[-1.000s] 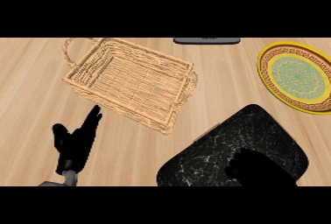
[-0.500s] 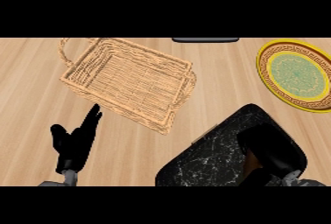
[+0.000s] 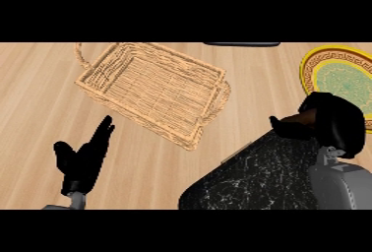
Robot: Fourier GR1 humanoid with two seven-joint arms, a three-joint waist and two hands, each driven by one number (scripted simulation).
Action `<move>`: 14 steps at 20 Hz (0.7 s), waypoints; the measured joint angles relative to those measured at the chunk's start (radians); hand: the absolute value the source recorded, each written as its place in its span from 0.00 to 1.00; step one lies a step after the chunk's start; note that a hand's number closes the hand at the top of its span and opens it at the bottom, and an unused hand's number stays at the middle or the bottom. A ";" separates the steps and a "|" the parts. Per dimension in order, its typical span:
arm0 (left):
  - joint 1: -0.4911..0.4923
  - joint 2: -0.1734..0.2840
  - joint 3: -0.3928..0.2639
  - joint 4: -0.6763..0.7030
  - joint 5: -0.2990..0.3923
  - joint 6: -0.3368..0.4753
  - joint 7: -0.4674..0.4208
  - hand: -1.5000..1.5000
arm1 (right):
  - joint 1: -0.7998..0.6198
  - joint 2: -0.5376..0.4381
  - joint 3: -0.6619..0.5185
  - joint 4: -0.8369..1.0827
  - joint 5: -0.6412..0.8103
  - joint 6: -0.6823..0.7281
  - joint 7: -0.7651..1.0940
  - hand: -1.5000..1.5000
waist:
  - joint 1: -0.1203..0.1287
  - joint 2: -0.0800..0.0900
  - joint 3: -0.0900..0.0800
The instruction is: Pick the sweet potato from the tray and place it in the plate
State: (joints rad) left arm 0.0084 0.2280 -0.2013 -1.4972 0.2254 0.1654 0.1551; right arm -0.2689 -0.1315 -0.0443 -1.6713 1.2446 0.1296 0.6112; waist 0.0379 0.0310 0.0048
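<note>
Right hand point(image 3: 335, 123) curled, fingers point(image 3: 289, 129) wrapped round a brownish lump, by its colour likely the sweet potato point(image 3: 305, 118), mostly hidden inside the grip. Just beyond those fingers, up and to the right: plate point(image 3: 314, 63), bare, nothing on it yet. Under the hand, dark marbled slab point(image 3: 254, 177). Well off to the left of the fingers, woven tray point(image 3: 156, 88), nothing visible inside. Left hand point(image 3: 83, 160) at the lower left, fingers straight and upright, resting over the tabletop point(image 3: 44, 98). Pick apparently done; carry and release onto the plate still left.
</note>
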 measured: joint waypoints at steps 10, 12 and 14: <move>-0.051 -0.013 -0.038 0.008 -0.012 -0.029 0.013 0.50 | -0.326 0.060 -0.204 0.142 0.317 -0.330 0.419 1.00 | 0.077 0.019 -0.003; -0.059 -0.012 -0.039 0.012 -0.012 -0.032 0.023 0.50 | -0.376 0.062 -0.241 0.182 0.378 -0.387 0.447 1.00 | 0.080 0.019 -0.002; -0.062 -0.016 -0.042 0.014 -0.013 -0.032 0.027 0.50 | -0.408 0.072 -0.276 0.223 0.433 -0.451 0.462 1.00 | 0.080 0.018 -0.001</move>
State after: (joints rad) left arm -0.0539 0.2124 -0.2432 -1.4828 0.2127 0.1338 0.1818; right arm -0.6768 -0.0596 -0.3206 -1.4488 1.6772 -0.3213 1.0733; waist 0.1180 0.0490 0.0035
